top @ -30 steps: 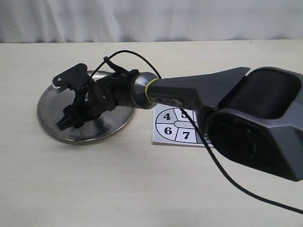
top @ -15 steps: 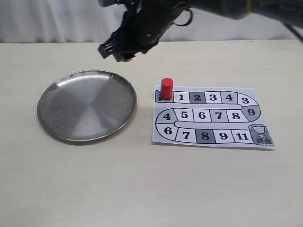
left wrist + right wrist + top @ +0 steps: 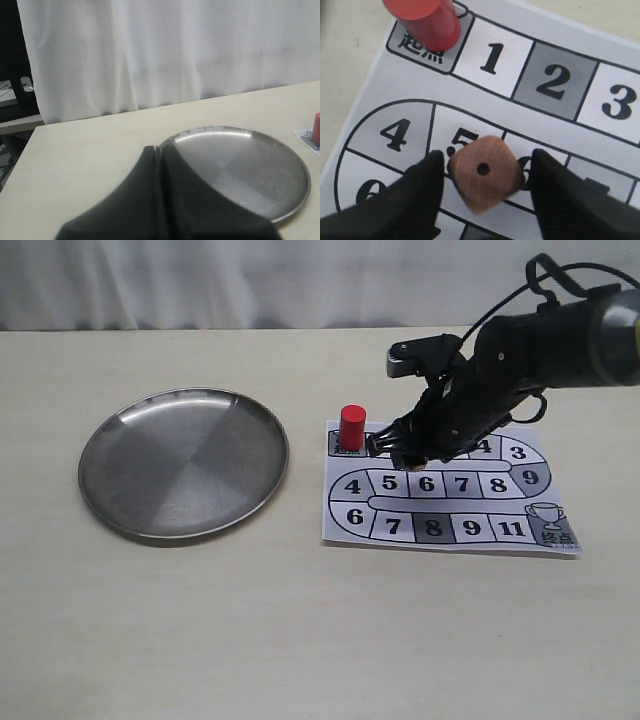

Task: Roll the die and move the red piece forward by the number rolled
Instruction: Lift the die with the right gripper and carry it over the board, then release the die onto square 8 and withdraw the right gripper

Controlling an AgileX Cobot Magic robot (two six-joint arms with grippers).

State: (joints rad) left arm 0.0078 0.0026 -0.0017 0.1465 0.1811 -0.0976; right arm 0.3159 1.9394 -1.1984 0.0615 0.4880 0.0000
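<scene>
Right of centre, the right gripper (image 3: 405,450) pinches the die (image 3: 485,172) — one pip showing — above the board (image 3: 440,532); the red piece (image 3: 351,427) stands on its upper-left corner square. The left gripper (image 3: 159,150) is pressed together.

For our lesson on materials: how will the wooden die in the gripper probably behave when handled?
The die shows wood grain, so it is probably stiff and light. It sits cornerwise in the right gripper, so it may twist or slip. Dropped, its flat faces should stop it after a short tumble.
</scene>
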